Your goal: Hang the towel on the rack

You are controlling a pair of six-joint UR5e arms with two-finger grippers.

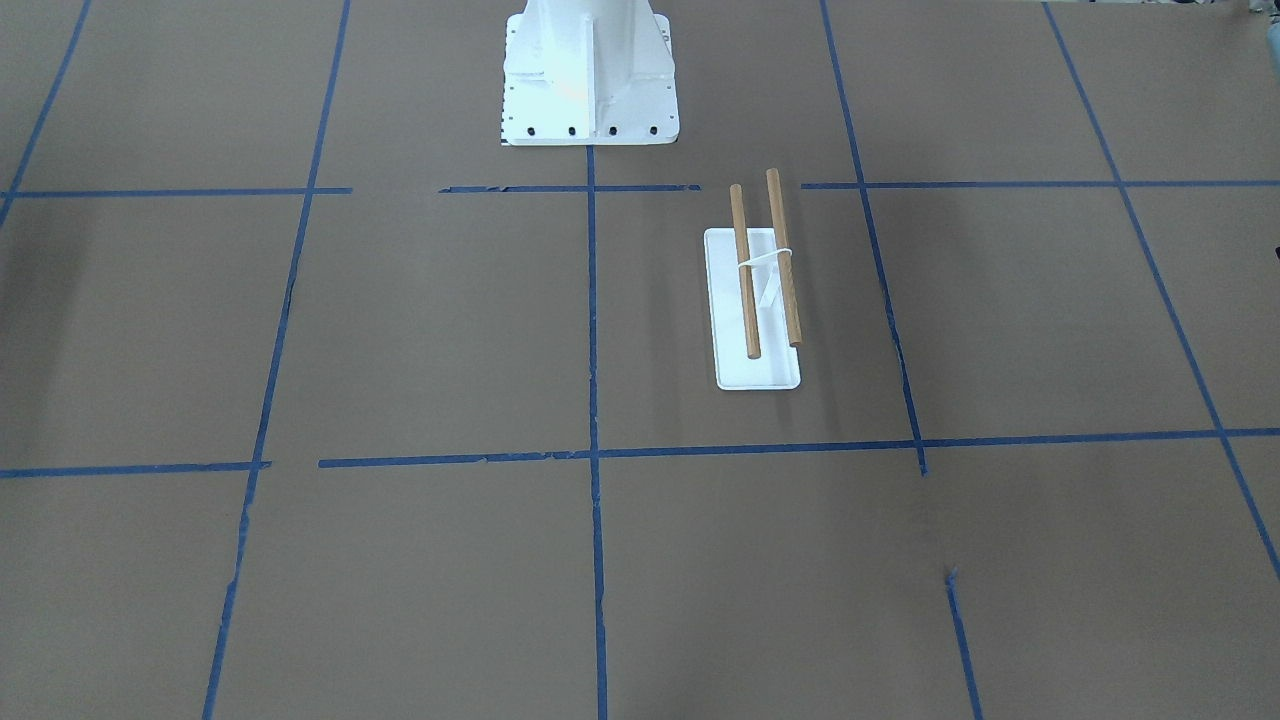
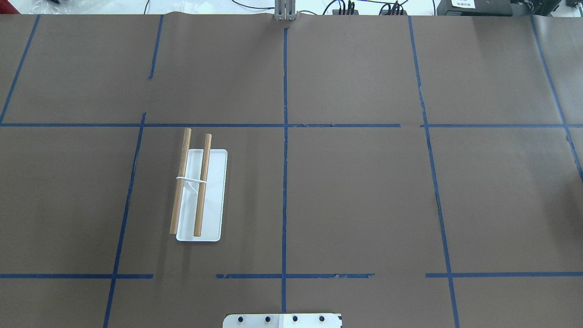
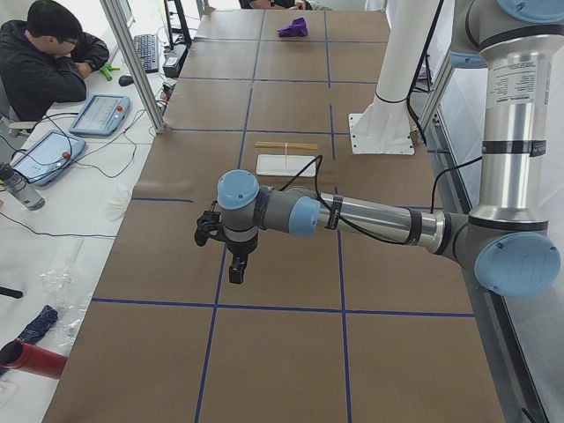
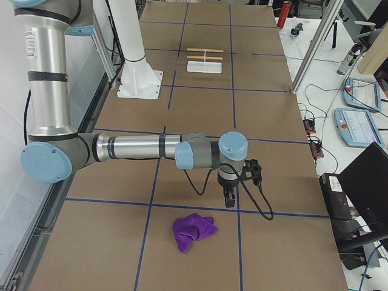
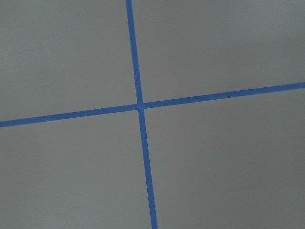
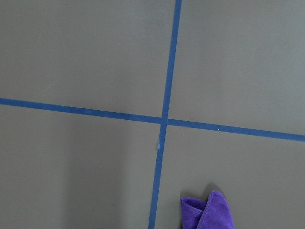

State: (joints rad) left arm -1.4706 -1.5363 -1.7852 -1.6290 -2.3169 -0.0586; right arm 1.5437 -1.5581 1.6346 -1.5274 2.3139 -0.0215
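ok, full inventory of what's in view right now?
towel: 1, purple, crumpled on the table near the right gripper
rack: 1, white base with two light-brown dowels, robot's left half of the table, nothing hung on it
pedestal: 1, white, bolted at the robot's edge, centre
table: 1, brown cover, blue tape grid
pendants: 2, blue-grey, side desk
operator: 1, dark top, seated at that desk
left gripper: 1, black, pointing down above the table; open or shut unclear
right gripper: 1, black, pointing down above the table; open or shut unclear
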